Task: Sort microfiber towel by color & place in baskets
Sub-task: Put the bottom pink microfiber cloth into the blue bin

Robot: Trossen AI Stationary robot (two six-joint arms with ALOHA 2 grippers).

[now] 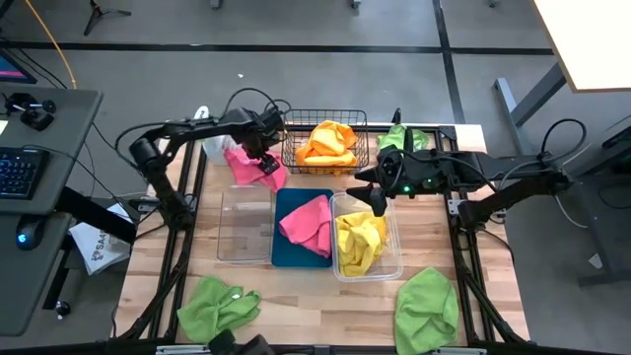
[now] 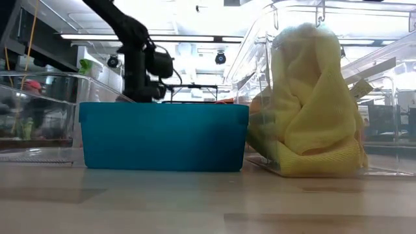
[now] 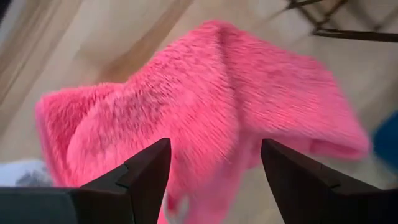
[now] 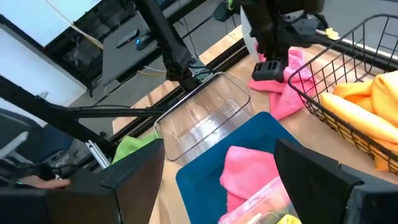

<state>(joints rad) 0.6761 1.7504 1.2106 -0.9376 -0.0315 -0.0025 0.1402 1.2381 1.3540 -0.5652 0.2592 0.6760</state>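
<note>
Partly sorted: blue tub (image 1: 296,251) holds pink; the left hand (image 1: 264,161), fingers spread, hovers over another pink towel (image 1: 246,168) beside it; green towels (image 1: 217,304) remain loose.

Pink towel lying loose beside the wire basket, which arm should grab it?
Left. The left gripper is open right over the loose pink towel, fingers straddling it. The right gripper is open above the yellow-towel tub, farther off.
</note>
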